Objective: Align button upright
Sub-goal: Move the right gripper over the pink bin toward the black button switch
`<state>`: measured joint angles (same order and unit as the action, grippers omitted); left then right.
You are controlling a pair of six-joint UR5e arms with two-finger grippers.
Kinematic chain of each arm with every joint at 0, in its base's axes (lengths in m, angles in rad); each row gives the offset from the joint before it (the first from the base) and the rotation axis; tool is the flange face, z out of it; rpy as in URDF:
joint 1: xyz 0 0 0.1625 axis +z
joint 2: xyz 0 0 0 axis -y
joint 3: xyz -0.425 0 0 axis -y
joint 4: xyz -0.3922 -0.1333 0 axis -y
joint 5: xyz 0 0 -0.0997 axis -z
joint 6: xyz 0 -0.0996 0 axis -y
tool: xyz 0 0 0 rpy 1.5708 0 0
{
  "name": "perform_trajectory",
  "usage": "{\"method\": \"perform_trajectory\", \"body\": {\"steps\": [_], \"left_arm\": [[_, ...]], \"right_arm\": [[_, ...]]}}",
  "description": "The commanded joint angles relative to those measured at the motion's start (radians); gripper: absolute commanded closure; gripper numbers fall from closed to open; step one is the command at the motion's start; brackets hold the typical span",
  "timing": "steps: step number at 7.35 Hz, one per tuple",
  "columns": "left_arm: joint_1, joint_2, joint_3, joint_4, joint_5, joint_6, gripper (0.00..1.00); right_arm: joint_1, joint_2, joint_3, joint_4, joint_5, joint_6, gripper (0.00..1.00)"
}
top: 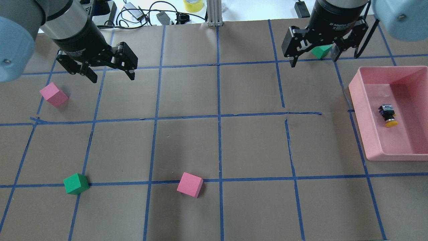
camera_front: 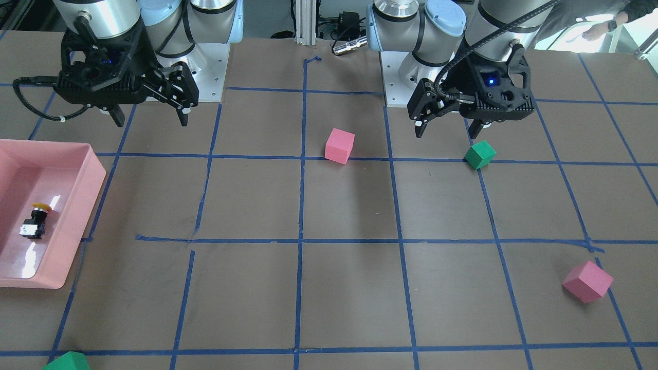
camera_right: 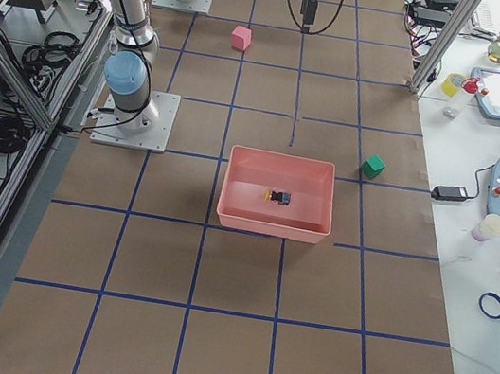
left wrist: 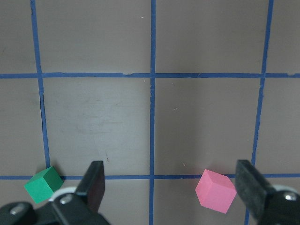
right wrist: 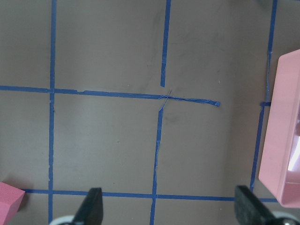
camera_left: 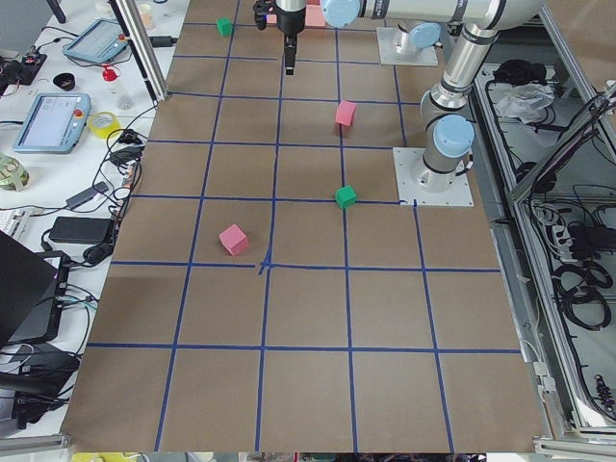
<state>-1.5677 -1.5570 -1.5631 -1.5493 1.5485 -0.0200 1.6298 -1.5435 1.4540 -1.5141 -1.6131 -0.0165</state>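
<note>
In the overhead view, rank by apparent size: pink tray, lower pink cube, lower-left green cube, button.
1. pink tray
2. lower pink cube and lower-left green cube, too alike to rank
3. button

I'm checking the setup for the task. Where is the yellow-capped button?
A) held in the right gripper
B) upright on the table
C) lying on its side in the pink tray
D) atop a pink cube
C: the button lies on its side inside the pink tray, its yellow cap pointing sideways rather than up.
</note>
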Motion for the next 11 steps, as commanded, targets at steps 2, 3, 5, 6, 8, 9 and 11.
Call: {"method": "perform_trajectory", "body": {"steps": [2,3,5,6,8,9,11], "left_arm": [[0.000,0.000,-0.002,0.000,0.001,0.000,0.00],[0.000,0.000,0.000,0.000,0.001,0.000,0.00],[0.000,0.000,-0.002,0.000,-0.001,-0.001,0.00],[0.000,0.000,-0.002,0.000,-0.001,-0.001,0.00],[0.000,0.000,-0.002,0.000,0.001,-0.001,0.00],[0.000,-0.002,-0.002,0.000,-0.001,-0.001,0.00],[0.000,0.000,-0.003,0.000,0.001,-0.001,0.00]], "right_arm": [[-0.011,0.000,-0.003,0.008,-0.005,-0.020,0.00],[-0.011,0.000,-0.021,0.006,-0.014,-0.014,0.00],[-0.031,0.008,-0.026,-0.012,0.005,-0.017,0.00],[-0.094,0.016,-0.026,-0.068,0.005,-0.031,0.00],[-0.259,0.051,-0.011,-0.083,0.002,-0.075,0.00],[-0.319,0.084,-0.009,-0.089,0.001,-0.224,0.00],[-0.413,0.124,0.034,-0.113,-0.017,-0.298,0.00]]}}
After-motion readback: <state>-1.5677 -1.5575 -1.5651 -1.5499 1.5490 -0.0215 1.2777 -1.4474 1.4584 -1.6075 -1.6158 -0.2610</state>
